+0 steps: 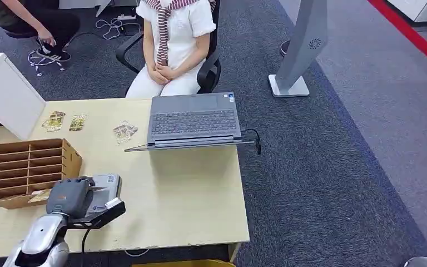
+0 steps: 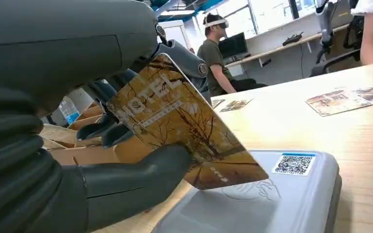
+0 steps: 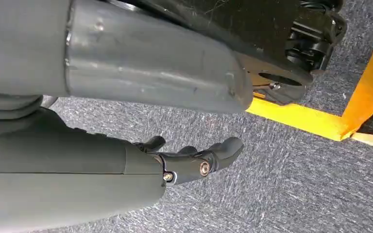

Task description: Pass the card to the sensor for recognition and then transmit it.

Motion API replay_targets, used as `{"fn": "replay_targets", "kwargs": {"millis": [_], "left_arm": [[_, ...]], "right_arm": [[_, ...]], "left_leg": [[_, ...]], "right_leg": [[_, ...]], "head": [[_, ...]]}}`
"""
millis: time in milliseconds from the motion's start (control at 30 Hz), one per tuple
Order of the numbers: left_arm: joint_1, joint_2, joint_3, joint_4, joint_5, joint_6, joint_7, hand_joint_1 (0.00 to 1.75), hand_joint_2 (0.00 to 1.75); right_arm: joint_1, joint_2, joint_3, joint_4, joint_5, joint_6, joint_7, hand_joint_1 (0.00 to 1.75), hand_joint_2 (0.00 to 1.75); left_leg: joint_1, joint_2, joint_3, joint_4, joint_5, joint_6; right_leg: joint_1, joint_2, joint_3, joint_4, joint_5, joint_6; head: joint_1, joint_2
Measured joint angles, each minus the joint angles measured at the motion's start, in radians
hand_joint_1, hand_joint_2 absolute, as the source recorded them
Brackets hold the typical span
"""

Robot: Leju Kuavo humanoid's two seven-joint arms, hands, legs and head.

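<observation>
From my head view, my left hand [image 1: 69,196] sits over the grey sensor [image 1: 107,186] near the table's [image 1: 189,194] front edge, beside the wooden organizer [image 1: 30,167]; open tabletop lies between it and the laptop [image 1: 193,119].

At my left wrist, thumb and fingers pinch the card [image 2: 184,131], tilted, its lower corner just above the sensor.

My right hand [image 3: 194,158] hangs over grey carpet [image 3: 296,184], fingers apart, holding nothing.

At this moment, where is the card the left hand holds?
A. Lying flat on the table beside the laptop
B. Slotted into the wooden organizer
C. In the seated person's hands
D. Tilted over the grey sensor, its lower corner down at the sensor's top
D. The left hand pinches the card at a tilt over the grey sensor, its lower corner at the sensor's top.
</observation>
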Motion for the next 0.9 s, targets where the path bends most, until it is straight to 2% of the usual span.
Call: {"fn": "replay_targets", "kwargs": {"millis": [67, 233, 367, 533, 733, 900], "left_arm": [[0.002, 0.0, 0.0, -0.012, 0.009, 0.032, 0.0, 1.75, 1.75], [0.012, -0.025, 0.006, -0.122, 0.046, 0.248, -0.015, 1.75, 1.75], [0.025, -0.038, 0.023, -0.213, 0.082, 0.306, -0.052, 1.75, 1.75], [0.031, -0.049, 0.058, -0.336, 0.137, 0.407, -0.126, 1.75, 1.75], [0.012, -0.052, 0.081, -0.426, 0.157, 0.43, -0.155, 1.75, 1.75], [-0.128, -0.039, 0.114, -0.376, 0.133, 0.376, -0.114, 1.75, 1.75]], "right_arm": [[0.0, 0.0, -0.001, 0.0, -0.001, 0.0, -0.002, 0.0, 0.0], [0.0, 0.0, -0.003, 0.0, -0.003, -0.003, -0.007, 0.0, 0.0], [0.0, 0.0, -0.005, 0.0, -0.002, -0.009, -0.011, 0.0, 0.0], [0.0, 0.0, -0.008, 0.0, 0.003, -0.017, -0.013, 0.0, 0.0], [0.0, 0.0, -0.011, 0.0, 0.018, -0.02, -0.013, 0.0, 0.0], [-0.003, 0.0, -0.011, 0.0, 0.036, -0.017, -0.013, 0.0, 0.0]], "left_leg": [[0.0, 0.0, 0.0, 0.0, 0.001, -0.001], [0.0, -0.001, -0.002, 0.0, 0.002, -0.001], [0.0, -0.001, -0.002, 0.0, 0.001, -0.001], [0.0, -0.001, -0.003, 0.0, 0.001, -0.001], [0.0, -0.002, -0.003, 0.0, 0.002, -0.002], [0.0, -0.004, -0.004, 0.0, 0.005, -0.003]], "right_leg": [[0.0, 0.0, -0.001, 0.0, 0.0, 0.0], [0.0, -0.001, -0.002, 0.001, 0.001, -0.001], [0.0, -0.001, -0.002, 0.0, 0.001, -0.001], [0.0, -0.001, -0.002, 0.0, 0.001, -0.001], [0.0, -0.001, -0.003, 0.0, 0.001, -0.002], [0.0, -0.003, -0.003, 0.001, 0.003, -0.003]], "head": [[0.0, 0.0], [0.0, 0.0], [0.0, 0.0], [0.0, 0.0], [0.0, 0.0], [0.0, 0.0]]}}
